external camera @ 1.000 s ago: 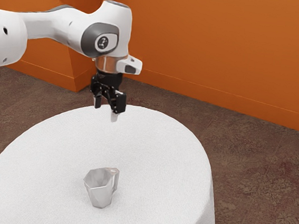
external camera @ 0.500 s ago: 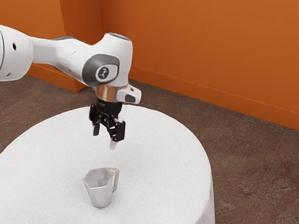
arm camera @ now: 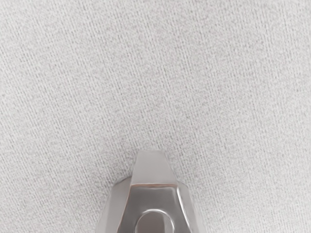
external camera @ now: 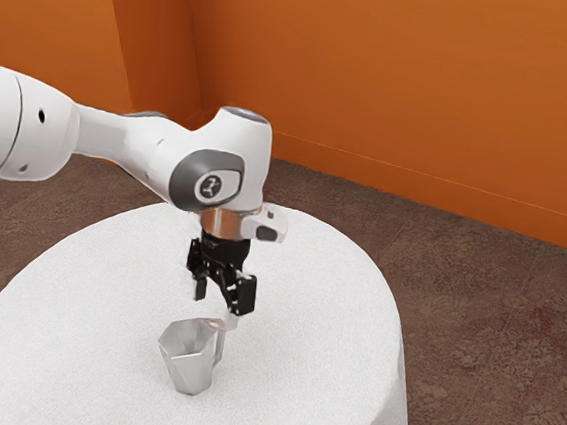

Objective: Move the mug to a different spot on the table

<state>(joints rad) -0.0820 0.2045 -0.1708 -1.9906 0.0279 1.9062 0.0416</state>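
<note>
Exterior view shows the end effector [external camera: 219, 305] hovering just above the mug [external camera: 189, 356], its jaws apart and holding nothing. The grey mug stands upright on the white table [external camera: 337, 278], toward its near edge.

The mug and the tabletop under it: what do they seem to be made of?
The mug looks like dull metal: grey, faceted walls with soft pale highlights, though grey glazed ceramic cannot be ruled out. The table looks covered in white cloth with a matte finish: the wrist view shows fine ribbed weave lines running across it.
</note>
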